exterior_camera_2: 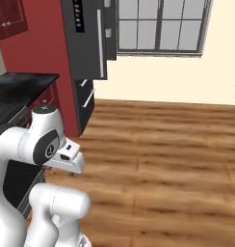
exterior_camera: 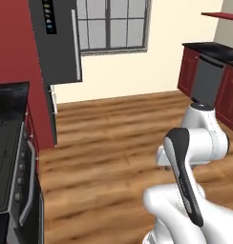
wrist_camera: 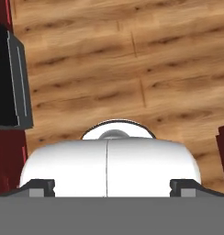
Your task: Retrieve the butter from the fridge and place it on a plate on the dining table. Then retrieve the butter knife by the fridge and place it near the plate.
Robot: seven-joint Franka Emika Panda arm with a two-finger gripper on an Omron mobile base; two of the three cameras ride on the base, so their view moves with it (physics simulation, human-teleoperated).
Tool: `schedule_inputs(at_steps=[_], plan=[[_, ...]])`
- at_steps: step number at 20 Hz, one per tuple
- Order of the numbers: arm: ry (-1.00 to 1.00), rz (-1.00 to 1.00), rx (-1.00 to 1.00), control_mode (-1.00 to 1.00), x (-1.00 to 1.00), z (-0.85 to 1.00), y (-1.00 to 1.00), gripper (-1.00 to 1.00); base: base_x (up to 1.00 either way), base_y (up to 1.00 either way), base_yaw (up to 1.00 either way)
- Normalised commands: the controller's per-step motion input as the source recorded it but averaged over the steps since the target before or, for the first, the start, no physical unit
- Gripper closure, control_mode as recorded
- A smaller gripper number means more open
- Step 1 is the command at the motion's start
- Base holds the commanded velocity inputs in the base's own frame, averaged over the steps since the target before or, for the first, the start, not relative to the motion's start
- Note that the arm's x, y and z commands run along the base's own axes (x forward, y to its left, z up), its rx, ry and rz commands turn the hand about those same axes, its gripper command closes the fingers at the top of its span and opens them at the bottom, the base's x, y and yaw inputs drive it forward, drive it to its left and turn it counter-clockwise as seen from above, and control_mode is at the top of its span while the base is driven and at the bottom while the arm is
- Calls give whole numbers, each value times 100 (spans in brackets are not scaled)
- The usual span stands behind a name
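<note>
The tall dark grey fridge (exterior_camera: 58,43) stands at the far left behind the red side panel, with its black icon panel (exterior_camera: 48,16) and a long pale bar handle (exterior_camera: 76,45). From the other side the fridge (exterior_camera_2: 88,38) shows its two drawers (exterior_camera_2: 85,99) below. My arm is folded close to the base, well short of the fridge. In the hand view my gripper (wrist_camera: 112,188) points down at the wood floor, its fingertips (wrist_camera: 40,187) far apart and nothing between them. The butter, the butter knife, the plate and the dining table are out of view.
A black stove (exterior_camera: 13,157) and black counter (exterior_camera_2: 23,84) line the left side. Red cabinets and a dark dishwasher (exterior_camera: 206,81) stand at the far right. Bare wood floor (exterior_camera_2: 163,159) spreads ahead under the window (exterior_camera: 111,24).
</note>
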Motion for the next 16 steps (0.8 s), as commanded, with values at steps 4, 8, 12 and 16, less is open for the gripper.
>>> schedule_inputs(at_steps=[4, 8, 12, 16], plan=[[0, 0, 0, 100, 0, 0, 0, -100, 100, 8, 0], [0, 0, 0, 100, 0, 0, 0, -100, 100, 12, 2], [0, 0, 0, 100, 0, 0, 0, -100, 100, 22, 10], [0, 0, 0, 100, 0, 0, 0, -100, 100, 2, 16]])
